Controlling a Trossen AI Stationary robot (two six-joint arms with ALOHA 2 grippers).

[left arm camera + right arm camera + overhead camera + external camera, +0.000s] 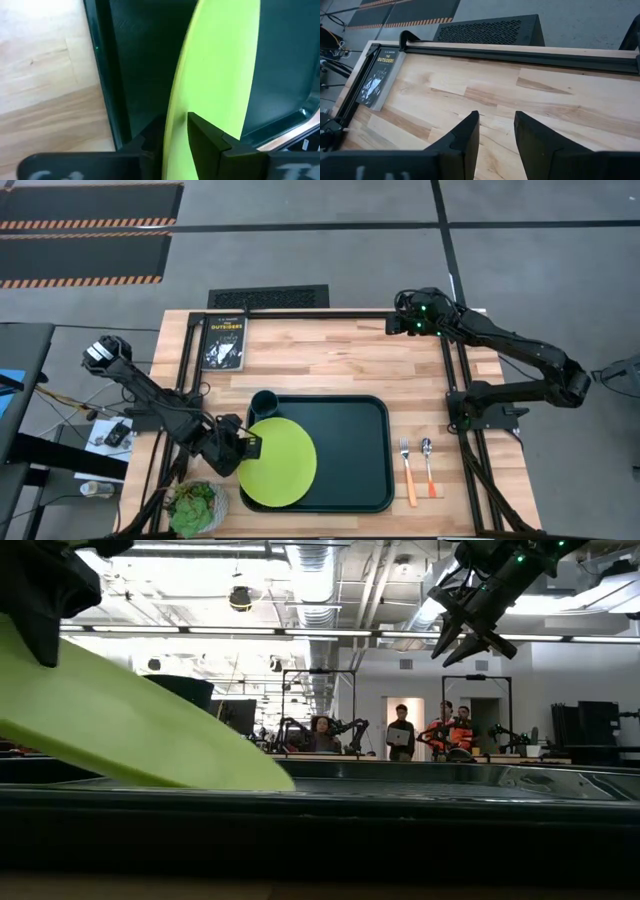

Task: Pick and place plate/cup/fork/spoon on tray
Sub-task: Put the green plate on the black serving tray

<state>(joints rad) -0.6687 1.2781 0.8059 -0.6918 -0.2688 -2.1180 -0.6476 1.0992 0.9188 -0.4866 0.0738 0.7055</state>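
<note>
1. The plate (215, 65) is showing edge-on between the left gripper (177, 137) fingers, which are clamping its rim; it is tilting over the tray (365, 470), left portion.
2. The cup (263, 404) is sitting at the tray's far-left corner, partly hidden by the plate.
3. The fork (408, 471) and spoon (428, 465) are lying beside the tray, on the table (330, 360).
4. The right gripper (496, 131) is hovering, fingers apart, holding nothing, above the far table edge.

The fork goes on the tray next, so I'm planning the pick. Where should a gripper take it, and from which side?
Grip the fork mid-handle, coming straight down, fingers across its width. It lies flat on the table, and the spoon lies close alongside, so probably keep the fingers narrow.
</note>
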